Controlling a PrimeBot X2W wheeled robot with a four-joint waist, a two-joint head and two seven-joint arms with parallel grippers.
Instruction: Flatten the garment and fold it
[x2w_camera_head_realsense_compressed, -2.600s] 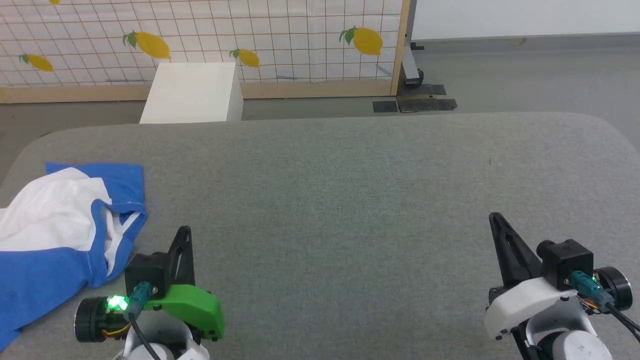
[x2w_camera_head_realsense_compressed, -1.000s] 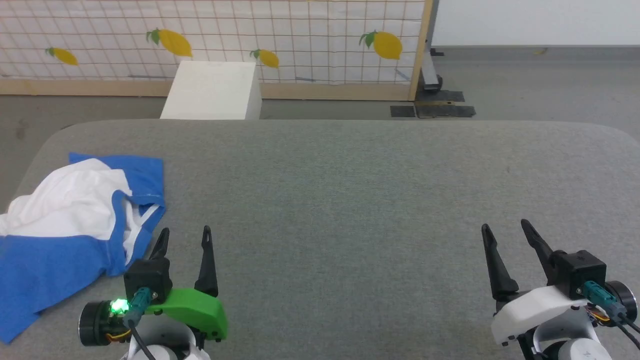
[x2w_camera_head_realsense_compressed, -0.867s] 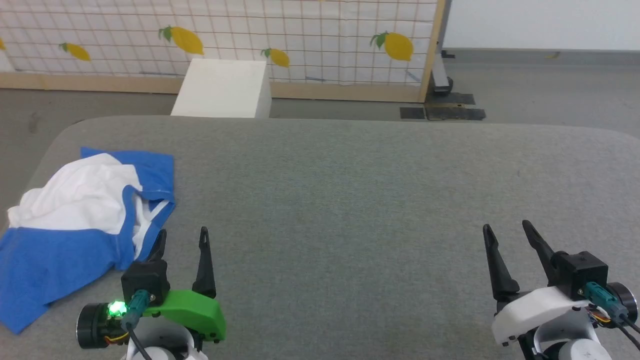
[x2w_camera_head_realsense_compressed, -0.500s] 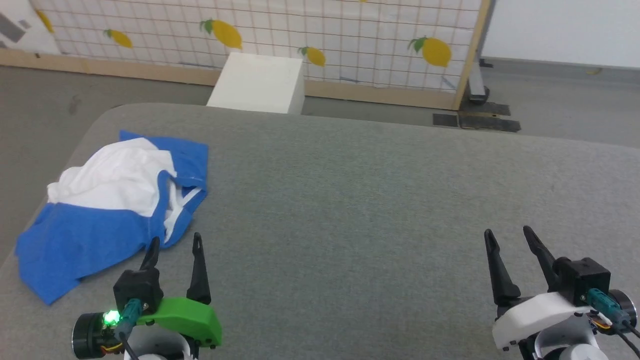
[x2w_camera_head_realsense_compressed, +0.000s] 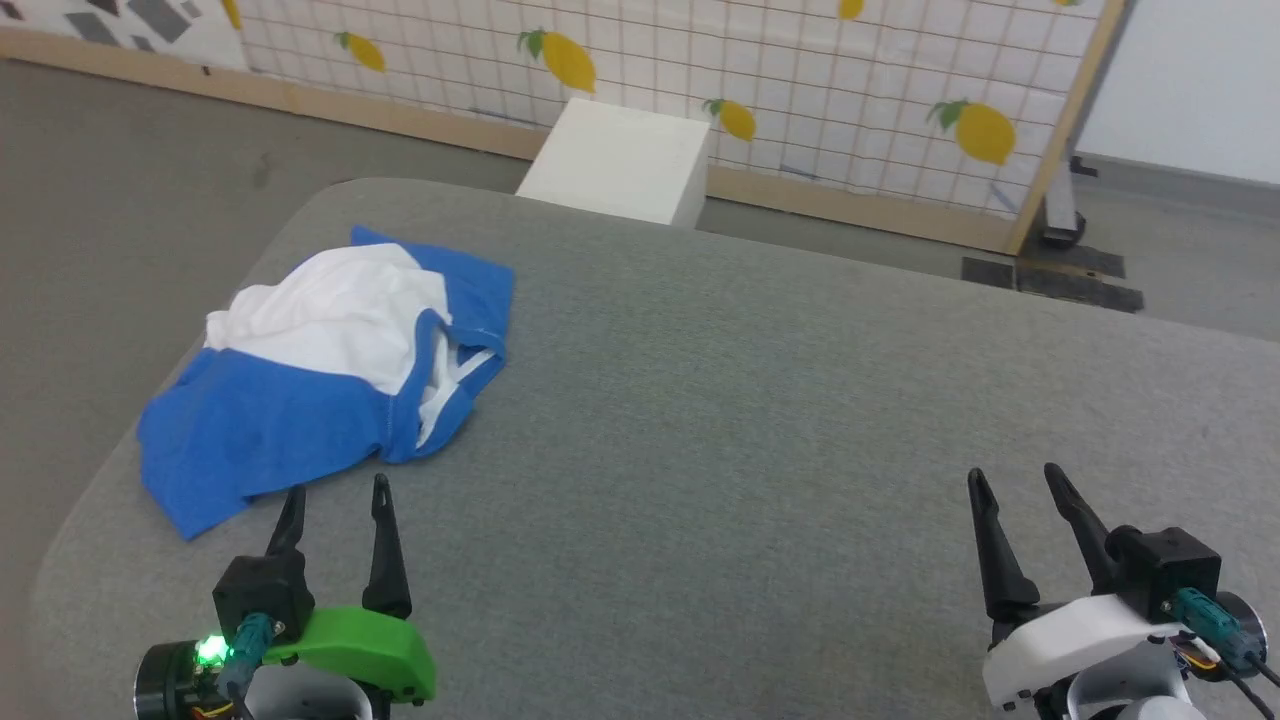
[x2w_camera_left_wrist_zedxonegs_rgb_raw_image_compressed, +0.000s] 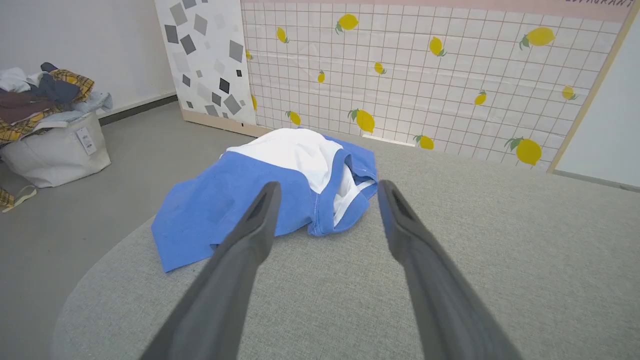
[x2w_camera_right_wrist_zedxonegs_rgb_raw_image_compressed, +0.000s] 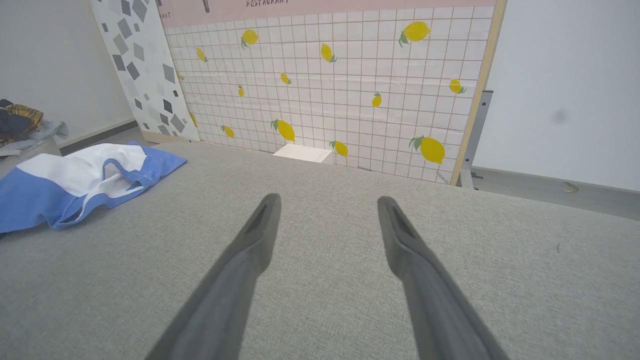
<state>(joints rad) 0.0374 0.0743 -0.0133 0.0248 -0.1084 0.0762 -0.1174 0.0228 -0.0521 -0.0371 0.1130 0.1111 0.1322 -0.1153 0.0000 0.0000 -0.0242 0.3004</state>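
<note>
Nothing done yet: the garment (x2w_camera_head_realsense_compressed: 330, 390) lies bunched at the left end of the desk (x2w_camera_head_realsense_compressed: 760, 400) (flattening and folding both remain), left gripper (x2w_camera_head_realsense_compressed: 337, 487) just short of it, right gripper (x2w_camera_head_realsense_compressed: 1013, 472) well apart, fingers (x2w_camera_head_realsense_compressed: 386, 550) spread, empty.

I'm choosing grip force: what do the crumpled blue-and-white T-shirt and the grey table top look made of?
The blue-and-white T-shirt looks like soft, matte knit cotton: it slumps in loose folds, with stitched hems. The grey table top seems covered in matte woven fabric: a fine speckled weave shows. What lies beneath is hidden.
</note>
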